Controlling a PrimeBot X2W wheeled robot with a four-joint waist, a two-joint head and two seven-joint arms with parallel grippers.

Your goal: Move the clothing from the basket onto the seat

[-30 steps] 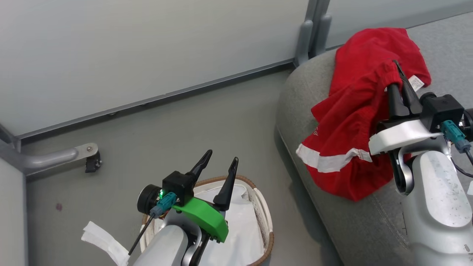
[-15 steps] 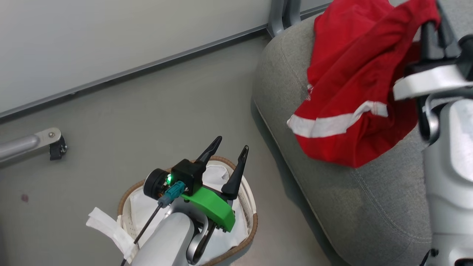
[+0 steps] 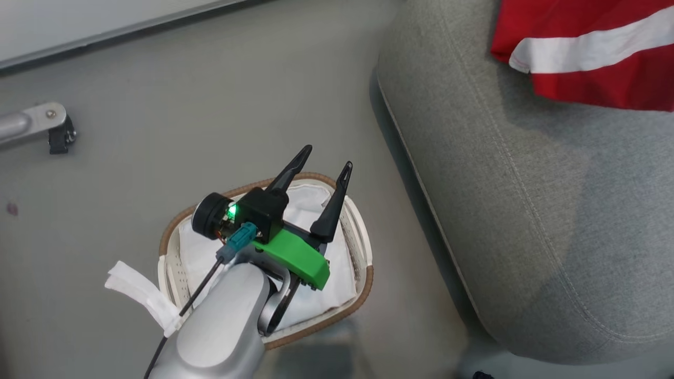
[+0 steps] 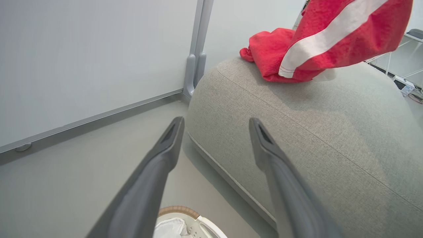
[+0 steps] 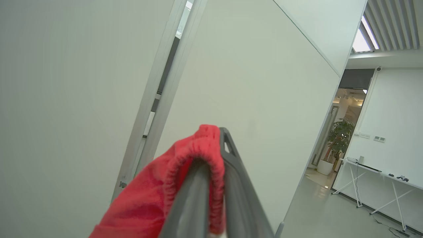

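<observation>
**A:** What is the biggest thing near the left pincer [image 3: 327,158]?

**B:** The grey floor [image 3: 210,105] under it. Next is the seat [image 3: 526,210], a grey cushion with rounded edges and stitched seams. It lies to the pincer's right and ahead of its fingertips, apart from them.

**A:** And the clothing [image 3: 605,89]?

**B:** It is mostly red and sits up on the far part of the seat, beyond the left pincer and to its right. The banded piece [image 4: 363,43] — the one with the broad white stripe — hangs down from above. I cannot tell whether its lower edge touches the cushion. A red heap [image 4: 267,49] lies on the seat just behind it.

**A:** What is gripping it?

**B:** The right pincer [image 5: 216,138]. Its two fingers are pressed together on a gathered red hem of the clothing, which loops over one finger. The rest of the cloth drops away below them.

**A:** The basket [image 3: 362,242]?

**B:** It stands on the floor directly beneath the left pincer, near the seat but not touching it. It has a brown woven rim, a perforated cream wall and a white liner [image 3: 337,273] inside. A strip of white tape is stuck to the left arm's cable, back by the wrist and to the pincer's left.

**A:** And the left pincer itself?

**B:** Its fingers are spread wide and hold nothing — they point past the basket's far rim
</observation>
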